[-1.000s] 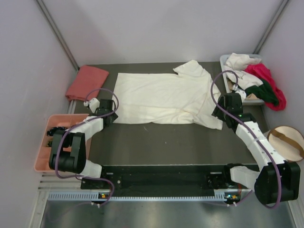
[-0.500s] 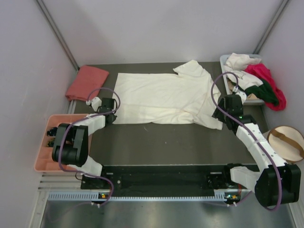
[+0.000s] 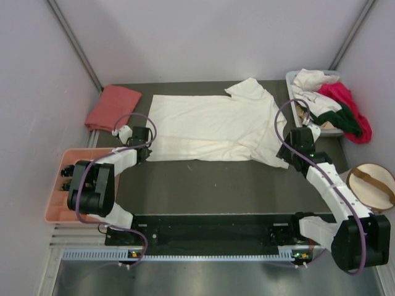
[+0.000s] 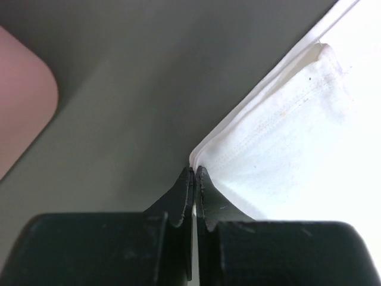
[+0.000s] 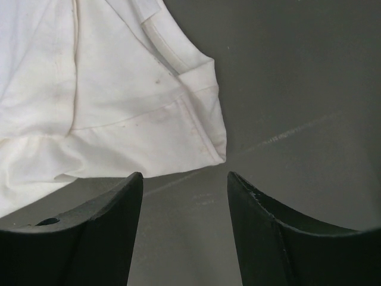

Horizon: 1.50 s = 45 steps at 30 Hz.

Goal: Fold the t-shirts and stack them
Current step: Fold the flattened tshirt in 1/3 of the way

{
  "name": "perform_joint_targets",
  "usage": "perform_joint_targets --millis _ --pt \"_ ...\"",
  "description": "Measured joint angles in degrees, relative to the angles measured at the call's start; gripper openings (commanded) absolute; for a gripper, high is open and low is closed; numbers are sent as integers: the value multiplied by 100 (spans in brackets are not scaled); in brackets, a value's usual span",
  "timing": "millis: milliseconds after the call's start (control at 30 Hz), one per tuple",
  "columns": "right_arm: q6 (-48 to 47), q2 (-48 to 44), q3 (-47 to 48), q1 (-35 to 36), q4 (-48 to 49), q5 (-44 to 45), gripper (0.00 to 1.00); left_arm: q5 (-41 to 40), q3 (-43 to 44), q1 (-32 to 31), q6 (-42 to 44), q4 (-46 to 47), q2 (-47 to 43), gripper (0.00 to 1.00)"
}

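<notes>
A large cream-white t-shirt lies spread flat across the dark table, collar to the right. My left gripper is at its near left corner, shut, with the hem corner pinched at the fingertips. My right gripper hovers open just short of the near right sleeve, nothing between its fingers. A folded salmon-pink t-shirt rests at the far left. White, magenta and dark green t-shirts are heaped at the far right.
The heap spills out of a pale bin by the right wall. A pink compartment tray sits at the near left beside the left arm. A round beige pouch with a tan strap lies at the near right. Grey walls enclose the table.
My left gripper has closed from open onto the shirt's near left corner. The right arm has shifted slightly at the sleeve, jaws still open.
</notes>
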Motion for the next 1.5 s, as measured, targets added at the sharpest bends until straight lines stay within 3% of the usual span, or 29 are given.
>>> perform_joint_targets --millis 367,1367,1433,1500 --pt "92 52 -295 22 -59 -2 59 -190 -247 48 -81 -317 -461 0" --pt "-13 1316 -334 22 767 -599 42 -249 -389 415 -87 -481 -671 0" --pt "-13 1355 -334 22 778 -610 38 -249 -391 422 -87 -481 -671 0" --pt "-11 1390 -334 22 787 -612 16 -249 -391 426 -85 -481 -671 0"
